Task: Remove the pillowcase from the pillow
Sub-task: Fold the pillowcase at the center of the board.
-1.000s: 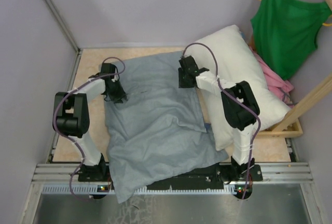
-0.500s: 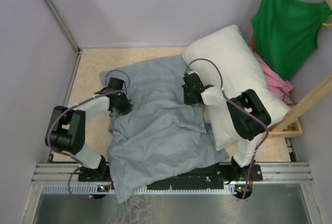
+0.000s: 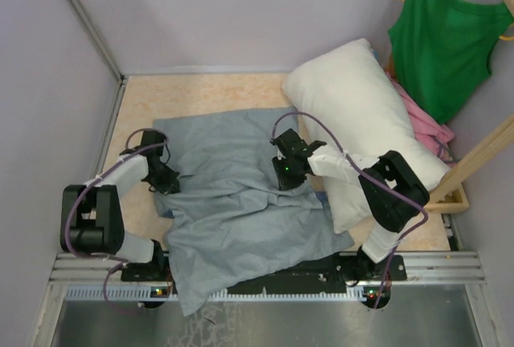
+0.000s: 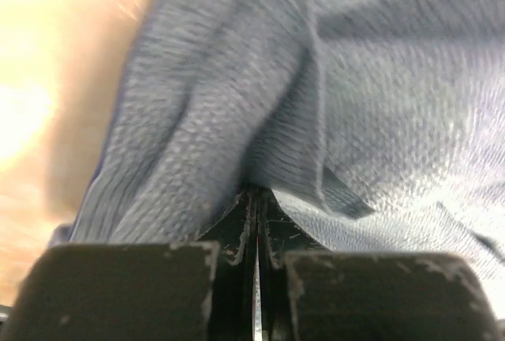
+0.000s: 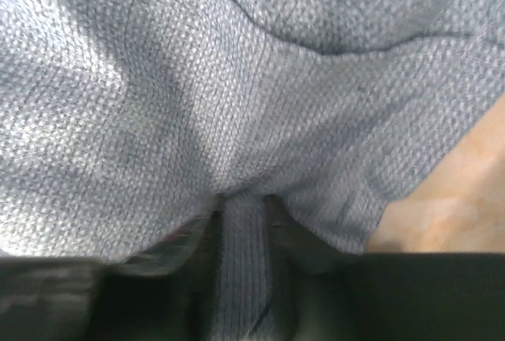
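Pillowcase (image 3: 233, 202) lying rumpled on table (image 3: 209, 94) between my arms, pillow (image 3: 353, 98) lying outside it, just beside on right. Am holding left arm low, elbow folded back near base, left gripper (image 3: 165, 180) pinching pillowcase's left edge, jaws pressed together on fold. Am reaching right arm leftward over pillow's near corner, right gripper (image 3: 287, 172) opening around ridge of cloth by pillowcase's right edge.
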